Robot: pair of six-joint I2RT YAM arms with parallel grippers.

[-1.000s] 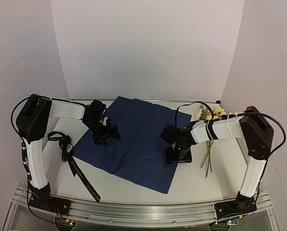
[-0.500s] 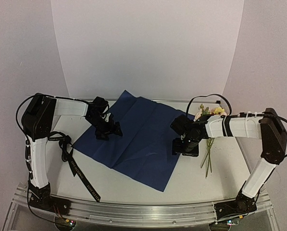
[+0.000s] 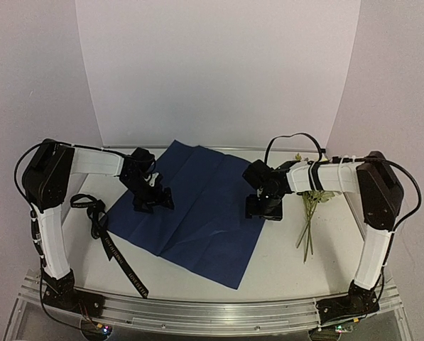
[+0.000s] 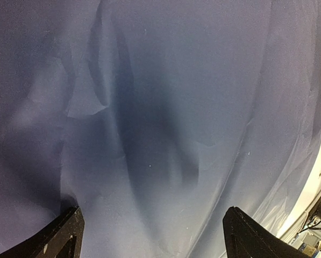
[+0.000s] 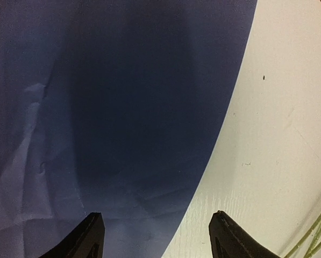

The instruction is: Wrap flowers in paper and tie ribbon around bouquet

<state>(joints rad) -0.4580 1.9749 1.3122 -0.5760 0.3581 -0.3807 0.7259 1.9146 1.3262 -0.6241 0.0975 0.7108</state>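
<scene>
- find the paper (image 3: 197,209) spread flat on the table (image 3: 325,263), dark navy face up, turned cornerwise with one corner toward the back wall and one toward the near edge; a few soft creases, no fold begun.
- find the flowers (image 3: 307,226) just off the paper's right edge, not on it; only the thin green stems show plainly, blooms mostly hidden behind the right arm.
- find the ribbon (image 3: 101,231) well apart on the left, looped and trailing toward the near edge, untouched.
- note the left gripper (image 3: 153,201) low over the paper's left part, fingers (image 4: 61,236) spread wide with nothing but sheet between them; cannot tell whether touching the sheet.
- note the right gripper (image 3: 265,211) over the paper's right edge, fingers (image 5: 90,236) apart and empty, partly above navy, partly above bare table, stems near on its right.
- judge the step as settling the sheet before laying the flowers on it; wrapping and tying not yet begun.
- to do it well: leave the sheet flat and in place, pinch the stems low and all together rather than one at a time, lift clear of the paper's edge so as not to drag or curl it, then lay the bunch along the diagonal with blooms past one corner.
- watch for thin paper sliding or creasing under a finger, and for a loose stem slipping out of the pinch.
</scene>
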